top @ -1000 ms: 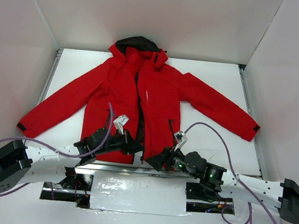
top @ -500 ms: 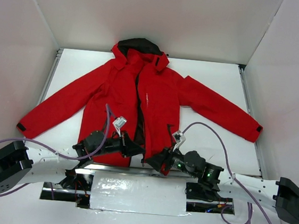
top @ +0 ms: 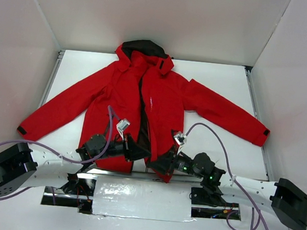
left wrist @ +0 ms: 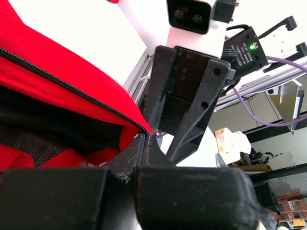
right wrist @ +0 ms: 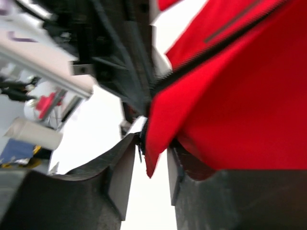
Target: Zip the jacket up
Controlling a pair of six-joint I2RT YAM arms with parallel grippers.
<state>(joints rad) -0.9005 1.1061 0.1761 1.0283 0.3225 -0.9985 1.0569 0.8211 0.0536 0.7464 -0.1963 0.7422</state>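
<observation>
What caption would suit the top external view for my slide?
The left gripper and right gripper are at one hem corner of the unzipped red jacket on a white table.

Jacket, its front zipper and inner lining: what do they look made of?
The jacket looks like smooth, matte woven synthetic that folds softly. Its zipper teeth are fine and black, probably plastic. The lining looks like black mesh, with a visible grid.

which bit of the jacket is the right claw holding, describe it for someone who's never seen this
Find the red jacket lying open on the white table, hood at the far end. Follow its front zipper down to the near hem. The right claw pinches the bottom corner of the right-hand panel, edged with black zipper teeth; the left claw is at the same panel's zipper edge.
</observation>
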